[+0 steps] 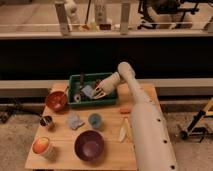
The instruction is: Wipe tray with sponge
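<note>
A green tray [111, 101] stands at the back of the wooden table. A pale blue sponge [88, 90] lies inside it, left of centre. My gripper [98, 92] reaches down into the tray from the right and sits right against the sponge. I cannot tell whether it holds the sponge. My white arm [142, 125] runs from the lower right up over the table's right side. A small round object [77, 98] lies in the tray's left part.
Left of the tray is a red bowl [56, 100]. In front are a small dark cup [47, 122], a grey-blue cloth [75, 121], a blue cup [95, 120], a purple bowl [90, 145], an orange-topped cup [42, 146], a banana [122, 131] and a carrot [125, 110].
</note>
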You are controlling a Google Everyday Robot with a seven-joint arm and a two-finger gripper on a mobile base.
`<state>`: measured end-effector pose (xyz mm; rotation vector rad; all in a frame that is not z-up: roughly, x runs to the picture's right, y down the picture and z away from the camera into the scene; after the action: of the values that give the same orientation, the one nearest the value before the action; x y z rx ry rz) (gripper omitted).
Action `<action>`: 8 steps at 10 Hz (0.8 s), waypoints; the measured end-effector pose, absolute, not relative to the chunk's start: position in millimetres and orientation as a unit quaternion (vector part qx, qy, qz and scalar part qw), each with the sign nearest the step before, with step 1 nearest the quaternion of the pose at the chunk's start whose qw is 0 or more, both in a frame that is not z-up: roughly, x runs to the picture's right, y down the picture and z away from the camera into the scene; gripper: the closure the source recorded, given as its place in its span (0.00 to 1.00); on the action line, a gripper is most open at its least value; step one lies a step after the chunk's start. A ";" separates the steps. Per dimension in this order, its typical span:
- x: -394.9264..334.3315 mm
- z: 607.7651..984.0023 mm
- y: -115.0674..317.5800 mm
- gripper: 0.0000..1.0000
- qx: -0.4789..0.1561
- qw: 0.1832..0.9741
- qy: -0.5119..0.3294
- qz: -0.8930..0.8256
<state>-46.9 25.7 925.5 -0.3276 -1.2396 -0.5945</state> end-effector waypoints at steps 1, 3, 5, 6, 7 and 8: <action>-36.9 926.8 21.9 1.00 -0.147 0.767 -0.563 -0.269; -14.9 928.5 14.4 1.00 -0.139 0.782 -0.551 -0.256; 4.0 929.9 8.5 1.00 -0.133 0.793 -0.540 -0.248; 8.3 930.6 6.8 1.00 -0.132 0.797 -0.536 -0.245; 11.3 931.0 6.0 1.00 -0.132 0.800 -0.533 -0.243; 15.1 931.0 5.5 1.00 -0.131 0.802 -0.530 -0.241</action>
<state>15.1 5.5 931.0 -0.2817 -1.1350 -0.5170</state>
